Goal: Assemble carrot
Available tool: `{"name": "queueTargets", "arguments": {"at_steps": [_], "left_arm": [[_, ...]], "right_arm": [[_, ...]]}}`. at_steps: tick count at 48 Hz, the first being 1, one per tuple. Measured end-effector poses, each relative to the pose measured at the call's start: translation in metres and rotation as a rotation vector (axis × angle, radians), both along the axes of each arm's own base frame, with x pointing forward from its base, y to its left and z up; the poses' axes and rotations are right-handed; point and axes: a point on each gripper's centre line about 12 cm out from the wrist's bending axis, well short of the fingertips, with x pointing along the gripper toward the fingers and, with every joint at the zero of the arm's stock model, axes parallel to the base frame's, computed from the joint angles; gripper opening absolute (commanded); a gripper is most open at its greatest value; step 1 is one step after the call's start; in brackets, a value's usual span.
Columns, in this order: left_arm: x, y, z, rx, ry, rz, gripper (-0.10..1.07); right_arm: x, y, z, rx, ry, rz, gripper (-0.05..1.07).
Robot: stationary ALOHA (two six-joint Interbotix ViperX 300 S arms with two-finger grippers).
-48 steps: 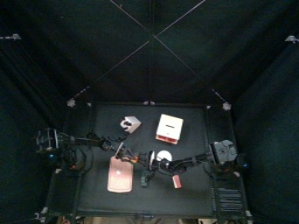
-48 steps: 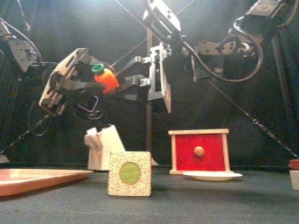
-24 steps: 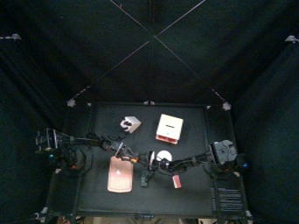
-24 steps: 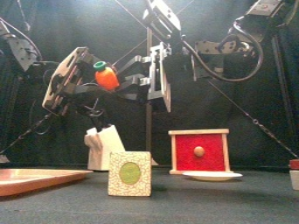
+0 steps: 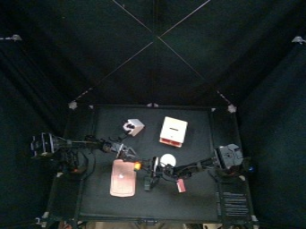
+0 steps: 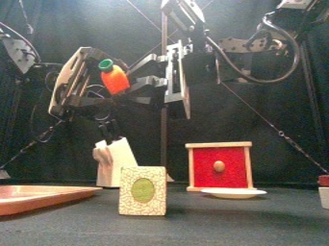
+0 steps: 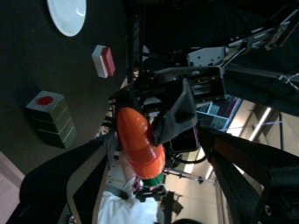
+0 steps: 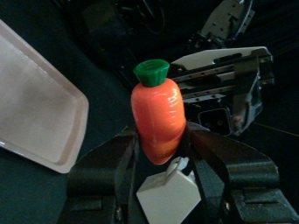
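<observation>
Top view, carrot a small orange speck between both arms above table centre, front view, carrot raised high, left gripper spread wide, left wrist view, jaws clear of carrot, right wrist view, right gripper clamped on carrot base, pink board beside.

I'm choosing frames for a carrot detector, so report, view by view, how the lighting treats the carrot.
Right wrist view: carrot brightly and evenly lit against dark surroundings, pink board also bright. Front view: well lit, black curtains behind. Left wrist view: lit on one side, with bright room lights behind. Top view: only an orange speck over the dim table.
</observation>
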Motion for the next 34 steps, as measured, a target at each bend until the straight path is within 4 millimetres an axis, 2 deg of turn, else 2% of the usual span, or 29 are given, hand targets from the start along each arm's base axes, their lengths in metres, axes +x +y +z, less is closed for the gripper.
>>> {"name": "queueTargets", "arguments": {"at_steps": [6,34], "left_arm": [[-0.002,-0.0004,0.0037,0.008,-0.013,0.0,1.03],[-0.006,0.0028,-0.0058,0.056,0.037,-0.009,1.03]], "right_arm": [[0.0001,0.0001,0.0002,0.007,-0.001,-0.004,0.73],[-0.003,-0.0016,-0.0014,0.047,-0.003,-0.046,0.73]]}}
